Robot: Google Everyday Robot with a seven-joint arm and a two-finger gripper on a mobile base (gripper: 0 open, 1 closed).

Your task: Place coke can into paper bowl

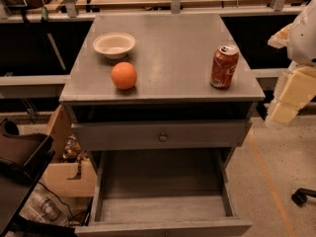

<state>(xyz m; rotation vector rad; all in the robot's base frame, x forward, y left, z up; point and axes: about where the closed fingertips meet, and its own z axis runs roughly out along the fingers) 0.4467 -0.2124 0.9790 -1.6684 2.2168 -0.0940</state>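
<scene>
- The end effector (292, 94) hangs at the right edge of the camera view, off the side of the bench (173, 23) and well above its top. It holds nothing, and it is released.
- The coke can (224, 66) stands upright near the front right corner of the bench, silver top and pull tab facing up, well apart from the end effector.
- The can looks light and thin-walled. It would likely dent under a hard squeeze, and its smooth round side may slip. A hold across the middle of the body, square to the can, seems safest against tipping it.
- The paper bowl (114, 44) sits open side up at the back left, well apart from the can. It is probably light enough to slide if bumped.
- An orange ball (124, 75) rests just in front of the bowl and could roll if nudged.
- Below the top, one drawer (163, 136) is closed and the bottom drawer (163, 181) is pulled out.
</scene>
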